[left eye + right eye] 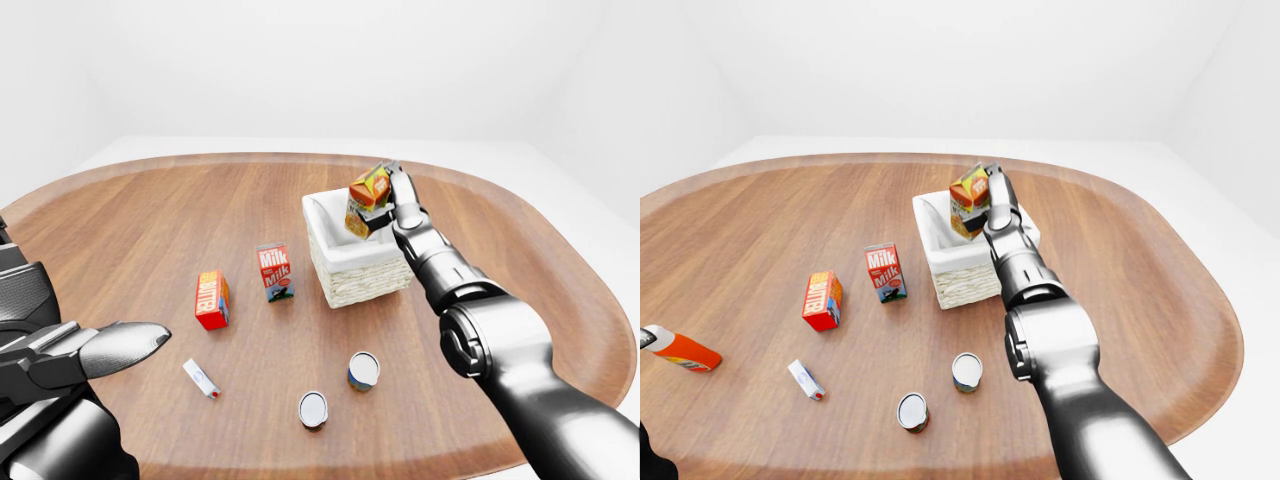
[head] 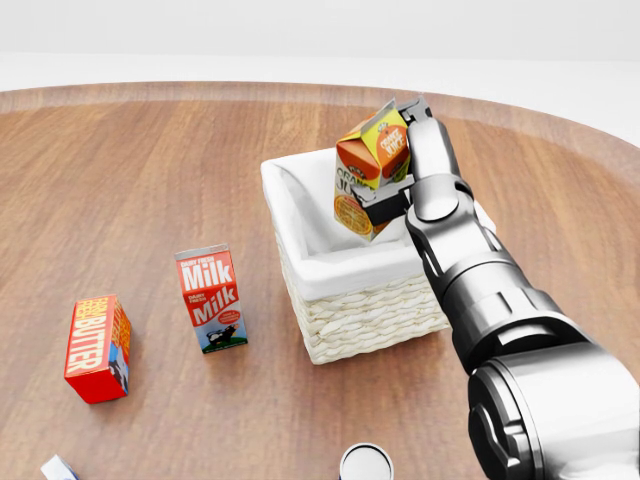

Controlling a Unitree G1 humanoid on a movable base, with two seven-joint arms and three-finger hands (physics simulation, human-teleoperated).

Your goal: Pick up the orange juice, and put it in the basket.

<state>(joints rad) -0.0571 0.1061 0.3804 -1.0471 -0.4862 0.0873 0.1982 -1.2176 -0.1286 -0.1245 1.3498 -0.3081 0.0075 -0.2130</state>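
Head view: the right robot hand pinches the orange juice carton, tilted, just left of its fingers, directly above the basket opening below.

At the head view's bottom edge, six o'clock, a can is cut off, and a small white packet at seven o'clock. The right robot hand hides part of the orange juice carton; its fingers are mostly unseen.
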